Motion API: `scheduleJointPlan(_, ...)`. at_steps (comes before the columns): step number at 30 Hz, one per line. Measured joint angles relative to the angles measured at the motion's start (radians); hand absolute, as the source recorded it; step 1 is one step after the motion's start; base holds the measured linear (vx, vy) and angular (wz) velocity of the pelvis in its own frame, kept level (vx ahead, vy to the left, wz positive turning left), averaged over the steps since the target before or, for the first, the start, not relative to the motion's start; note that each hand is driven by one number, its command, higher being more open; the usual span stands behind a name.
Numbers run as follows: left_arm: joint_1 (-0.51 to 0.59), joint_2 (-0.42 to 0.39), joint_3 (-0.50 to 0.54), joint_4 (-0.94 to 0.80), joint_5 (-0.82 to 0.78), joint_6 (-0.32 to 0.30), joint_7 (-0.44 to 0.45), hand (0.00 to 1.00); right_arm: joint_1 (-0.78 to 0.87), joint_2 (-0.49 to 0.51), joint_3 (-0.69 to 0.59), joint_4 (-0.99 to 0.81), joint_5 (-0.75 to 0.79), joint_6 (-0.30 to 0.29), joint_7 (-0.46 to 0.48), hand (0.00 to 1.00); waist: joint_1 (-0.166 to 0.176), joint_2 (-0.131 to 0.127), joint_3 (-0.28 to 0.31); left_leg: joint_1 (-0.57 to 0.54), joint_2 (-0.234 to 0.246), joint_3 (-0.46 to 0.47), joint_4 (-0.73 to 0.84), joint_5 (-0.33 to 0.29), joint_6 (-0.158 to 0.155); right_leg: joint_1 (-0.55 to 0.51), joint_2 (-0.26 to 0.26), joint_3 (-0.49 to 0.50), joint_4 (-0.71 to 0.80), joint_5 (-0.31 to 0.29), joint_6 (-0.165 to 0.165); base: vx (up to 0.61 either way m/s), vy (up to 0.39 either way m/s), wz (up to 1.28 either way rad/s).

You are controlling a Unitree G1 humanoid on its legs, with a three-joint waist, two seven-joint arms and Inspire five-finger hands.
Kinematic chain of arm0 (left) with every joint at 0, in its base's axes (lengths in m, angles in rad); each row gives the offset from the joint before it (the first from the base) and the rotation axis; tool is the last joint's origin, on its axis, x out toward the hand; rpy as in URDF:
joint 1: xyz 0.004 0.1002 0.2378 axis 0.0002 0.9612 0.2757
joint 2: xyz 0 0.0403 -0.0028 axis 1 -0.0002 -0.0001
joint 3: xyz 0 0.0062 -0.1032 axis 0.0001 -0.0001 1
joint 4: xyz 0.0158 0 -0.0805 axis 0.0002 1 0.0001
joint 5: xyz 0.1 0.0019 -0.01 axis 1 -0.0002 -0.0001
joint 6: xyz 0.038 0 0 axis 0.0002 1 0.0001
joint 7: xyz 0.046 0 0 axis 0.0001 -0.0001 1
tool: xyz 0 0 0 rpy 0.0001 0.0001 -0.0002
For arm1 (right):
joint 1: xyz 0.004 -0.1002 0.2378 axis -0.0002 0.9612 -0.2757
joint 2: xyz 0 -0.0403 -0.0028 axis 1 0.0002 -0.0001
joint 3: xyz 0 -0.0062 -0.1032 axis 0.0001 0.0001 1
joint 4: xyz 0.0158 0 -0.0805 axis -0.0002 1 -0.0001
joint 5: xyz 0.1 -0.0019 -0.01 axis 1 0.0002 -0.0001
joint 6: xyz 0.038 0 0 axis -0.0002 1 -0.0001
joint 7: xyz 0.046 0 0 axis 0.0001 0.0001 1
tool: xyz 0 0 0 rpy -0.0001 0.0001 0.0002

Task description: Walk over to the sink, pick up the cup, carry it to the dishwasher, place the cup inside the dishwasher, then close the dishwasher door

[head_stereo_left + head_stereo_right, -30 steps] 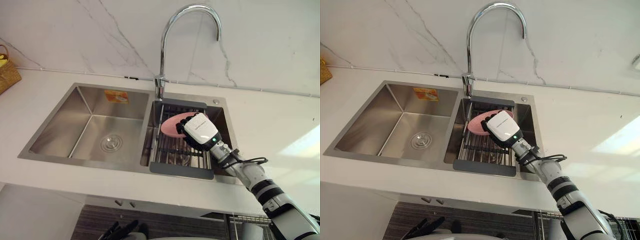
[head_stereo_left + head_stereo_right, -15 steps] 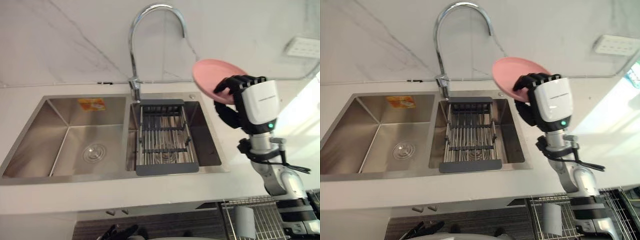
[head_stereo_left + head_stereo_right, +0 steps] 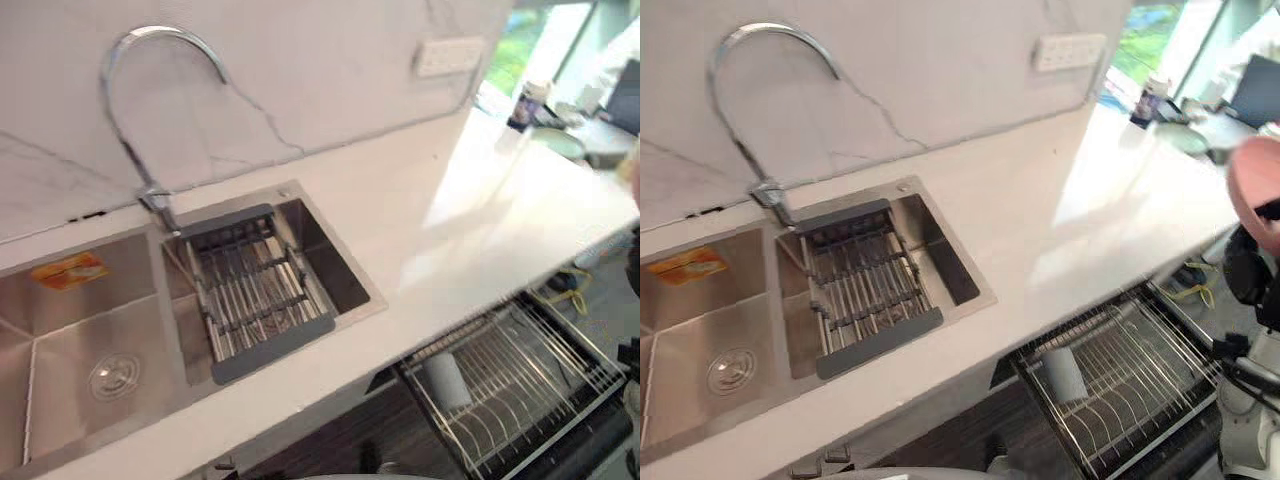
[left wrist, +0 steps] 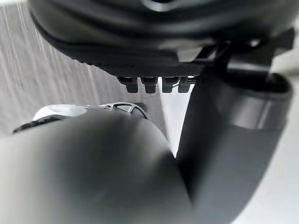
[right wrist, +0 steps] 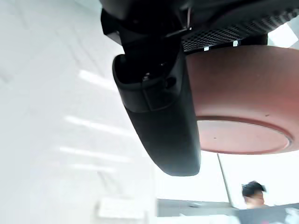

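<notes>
White bench (image 3: pixel 1040 200), stainless steel double sink (image 3: pixel 700 330). Well right of the sink, the right hand (image 5: pixel 159 116) is clamped on a round pink shallow dish (image 5: pixel 238 93). Left hand (image 4: pixel 140 56), can't tell.

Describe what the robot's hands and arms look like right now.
Both hands are dark. The right hand has a thick, smooth, rounded black thumb and a finely perforated palm. The left hand shows the same meshed texture and a smooth dark-grey thumb. The right arm is silver-grey.
</notes>
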Motion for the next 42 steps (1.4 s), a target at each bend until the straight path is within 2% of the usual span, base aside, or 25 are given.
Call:
scheduleJointPlan(1, -0.012, 0.000, 0.016, 0.003, -0.028, 0.023, 0.025, 1.00, 0.031, 0.054, -0.008, 0.011, 0.000, 0.000, -0.020, 0.00, -0.006, -0.002, 0.007, -0.008, 0.014, 0.022, 0.016, -0.018, 0.013, -0.017, -0.017, -0.071, 0.031, -0.021, 0.010, -0.03, -0.029, -0.71)
scheduleJointPlan(2, -0.015, -0.003, 0.029, 0.005, -0.038, 0.031, 0.035, 1.00, 0.043, 0.081, -0.011, 0.018, 0.000, 0.000, -0.029, 0.00, -0.010, 0.001, 0.012, -0.012, 0.027, 0.028, 0.027, -0.027, 0.017, -0.024, -0.027, -0.108, 0.061, -0.044, 0.000, -0.02, -0.074, -0.46)
scheduleJointPlan(3, -0.020, -0.013, 0.056, 0.011, -0.055, 0.048, 0.056, 1.00, 0.056, 0.125, -0.012, 0.045, 0.007, -0.009, -0.051, 0.00, -0.025, 0.003, 0.021, -0.014, 0.058, 0.038, 0.050, -0.038, 0.012, -0.045, -0.054, -0.181, 0.171, -0.074, -0.055, 0.01, -0.111, -0.33)
scheduleJointPlan(4, -0.019, -0.019, 0.076, 0.024, -0.032, 0.053, 0.073, 1.00, 0.059, 0.162, -0.012, 0.085, 0.040, -0.020, -0.068, 0.00, -0.028, 0.001, 0.022, -0.024, 0.089, 0.046, 0.084, -0.050, -0.002, -0.056, -0.092, -0.230, 0.299, -0.099, -0.095, 0.07, -0.161, -0.30)
scheduleJointPlan(5, -0.018, -0.018, 0.084, 0.027, -0.009, 0.053, 0.082, 1.00, 0.058, 0.178, -0.012, 0.103, 0.052, -0.022, -0.077, 0.00, -0.026, -0.005, 0.021, -0.034, 0.104, 0.049, 0.111, -0.059, -0.011, -0.053, -0.115, -0.243, 0.350, -0.106, -0.096, 0.10, -0.154, -0.25)
scheduleJointPlan(6, -0.021, -0.018, 0.107, 0.026, 0.029, 0.042, 0.087, 1.00, 0.055, 0.201, -0.007, 0.122, 0.063, -0.023, -0.087, 0.00, -0.021, -0.023, 0.021, -0.062, 0.122, 0.051, 0.173, -0.079, -0.024, -0.053, -0.125, -0.236, 0.362, -0.114, -0.066, 0.10, -0.191, -0.29)
scheduleJointPlan(8, -0.044, -0.023, 0.137, 0.010, 0.075, 0.005, 0.124, 1.00, 0.016, 0.210, 0.068, 0.152, 0.071, -0.022, -0.092, 0.00, 0.019, -0.032, 0.029, -0.106, 0.177, 0.084, 0.265, -0.099, -0.032, -0.042, -0.050, -0.218, 0.231, -0.092, -0.082, 0.03, -0.210, -0.66)
scheduleJointPlan(9, -0.046, -0.023, 0.140, 0.011, 0.071, 0.003, 0.134, 1.00, 0.003, 0.211, 0.102, 0.152, 0.071, -0.023, -0.092, 0.00, 0.024, -0.036, 0.032, -0.103, 0.183, 0.097, 0.266, -0.100, -0.035, -0.019, -0.028, -0.208, 0.165, -0.075, -0.073, -0.04, -0.192, -0.79)
scheduleJointPlan(10, -0.049, -0.023, 0.141, 0.012, 0.050, -0.003, 0.157, 1.00, -0.016, 0.214, 0.162, 0.151, 0.073, -0.028, -0.082, 0.00, 0.038, -0.036, 0.039, -0.086, 0.198, 0.126, 0.280, -0.102, -0.041, 0.050, 0.013, -0.195, 0.017, -0.014, -0.065, -0.09, -0.134, -0.57)
scheduleJointPlan(11, -0.049, -0.026, 0.148, 0.006, 0.036, -0.006, 0.175, 1.00, -0.029, 0.215, 0.210, 0.150, 0.074, -0.034, -0.063, 0.00, 0.048, -0.041, 0.049, -0.070, 0.206, 0.140, 0.292, -0.106, -0.047, 0.092, 0.035, -0.181, -0.062, 0.026, -0.067, -0.11, -0.062, -0.47)
scheduleJointPlan(13, -0.049, -0.032, 0.149, 0.005, 0.038, -0.019, 0.187, 1.00, -0.029, 0.228, 0.247, 0.150, 0.073, -0.050, -0.027, 0.00, 0.066, -0.037, 0.054, -0.048, 0.213, 0.157, 0.285, -0.104, -0.066, 0.098, 0.039, -0.170, -0.067, 0.015, -0.063, -0.12, 0.057, -0.23)
scheduleJointPlan(14, -0.047, -0.034, 0.149, 0.002, 0.038, -0.024, 0.192, 1.00, -0.028, 0.244, 0.259, 0.149, 0.064, -0.062, -0.006, 0.00, 0.071, -0.037, 0.055, -0.039, 0.210, 0.164, 0.273, -0.102, -0.064, 0.101, 0.038, -0.173, -0.067, 0.009, -0.071, -0.11, 0.078, -0.14)
scheduleJointPlan(18, -0.038, -0.050, 0.171, -0.001, 0.034, -0.032, 0.198, 1.00, -0.016, 0.257, 0.278, 0.148, 0.061, -0.071, 0.033, 0.00, 0.072, -0.026, 0.067, -0.031, 0.207, 0.167, 0.262, -0.096, -0.070, 0.109, 0.028, -0.216, -0.067, 0.010, -0.071, -0.06, 0.069, -0.02)
scheduleJointPlan(21, -0.036, -0.062, 0.171, 0.002, 0.034, -0.036, 0.190, 1.00, 0.002, 0.257, 0.277, 0.148, 0.058, -0.071, 0.062, 0.00, 0.070, -0.007, 0.080, -0.006, 0.199, 0.157, 0.240, -0.081, -0.076, 0.133, 0.025, -0.234, -0.067, 0.015, -0.064, 0.02, 0.087, 0.10)
scheduleJointPlan(26, -0.036, -0.072, 0.177, 0.002, 0.015, -0.034, 0.172, 1.00, 0.009, 0.253, 0.298, 0.168, 0.067, -0.069, 0.141, 0.00, 0.072, 0.013, 0.092, 0.001, 0.185, 0.109, 0.216, -0.067, -0.078, 0.161, 0.020, -0.282, -0.062, 0.012, -0.059, 0.05, 0.112, 0.29)
scheduleJointPlan(30, -0.036, -0.084, 0.174, -0.004, 0.017, -0.047, 0.177, 1.00, -0.015, 0.228, 0.389, 0.265, 0.076, -0.063, 0.240, 0.00, 0.092, 0.026, 0.113, 0.006, 0.174, 0.064, 0.213, -0.065, -0.077, 0.196, 0.010, -0.326, -0.061, 0.003, -0.047, 0.02, 0.134, 0.33)
scheduleJointPlan(33, -0.042, -0.095, 0.164, -0.016, 0.017, -0.057, 0.175, 1.00, -0.073, 0.209, 0.436, 0.337, 0.120, -0.032, 0.306, 0.00, 0.112, 0.046, 0.131, -0.012, 0.166, 0.034, 0.214, -0.059, -0.068, 0.197, 0.003, -0.346, -0.061, 0.002, -0.046, -0.03, 0.107, 0.28)
scheduleJointPlan(35, -0.056, -0.098, 0.133, -0.039, 0.016, -0.056, 0.177, 1.00, -0.142, 0.176, 0.462, 0.376, 0.190, 0.008, 0.349, 0.00, 0.120, 0.068, 0.158, -0.051, 0.163, 0.007, 0.221, -0.050, -0.061, 0.179, 0.000, -0.372, -0.061, 0.004, -0.049, -0.07, 0.093, 0.32)
scheduleJointPlan(38, -0.091, -0.095, 0.130, -0.047, 0.010, -0.042, 0.182, 1.00, -0.236, 0.145, 0.482, 0.435, 0.297, 0.079, 0.371, 0.00, 0.122, 0.083, 0.205, -0.105, 0.163, -0.016, 0.221, -0.029, -0.054, 0.138, 0.000, -0.391, -0.060, 0.013, -0.061, -0.07, 0.058, 0.19)
scheduleJointPlan(42, -0.123, -0.093, 0.139, -0.047, -0.034, -0.032, 0.182, 1.00, -0.283, 0.135, 0.481, 0.491, 0.345, 0.172, 0.368, 0.00, 0.125, 0.092, 0.265, -0.131, 0.170, -0.039, 0.236, -0.025, -0.053, 0.133, 0.005, -0.413, -0.059, 0.014, -0.065, -0.02, 0.059, 0.16)
